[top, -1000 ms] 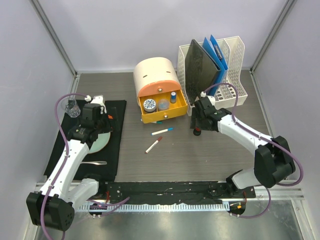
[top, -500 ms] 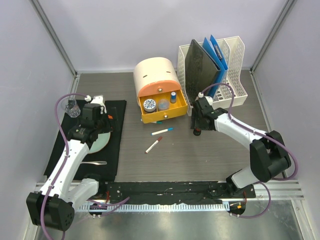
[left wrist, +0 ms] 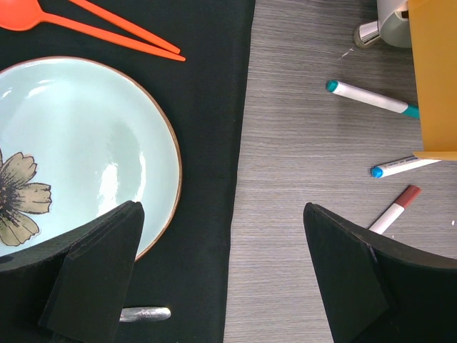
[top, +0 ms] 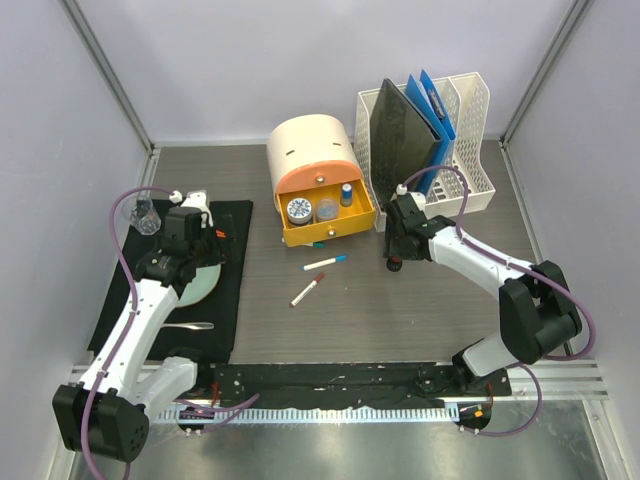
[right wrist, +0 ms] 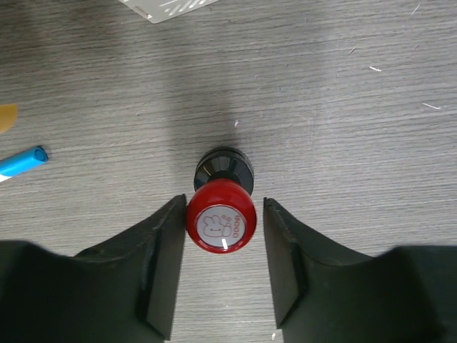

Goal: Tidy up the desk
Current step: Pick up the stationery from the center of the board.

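Item count:
- Three markers: teal-capped marker (left wrist: 371, 98), blue-capped marker (left wrist: 403, 166), red-capped marker (left wrist: 396, 211).
- One flowered plate (left wrist: 78, 153).
- Two orange utensils (left wrist: 143, 46).
- One red-topped stamp (right wrist: 221, 221).
- One orange drawer box (top: 325, 230).
- Two blue folders (top: 435, 110).

Only legible mark: white round label (right wrist: 220, 225) atop red stamp cap (right wrist: 241, 206), right of centre. Cartoon figure w/ tiny word, approx. "GOOD", not certain.

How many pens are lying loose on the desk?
3 on the desk: a teal-capped pen against the orange drawer box, a blue-capped pen just in front, a red-capped pen nearest the arms. Others may hide inside the box.
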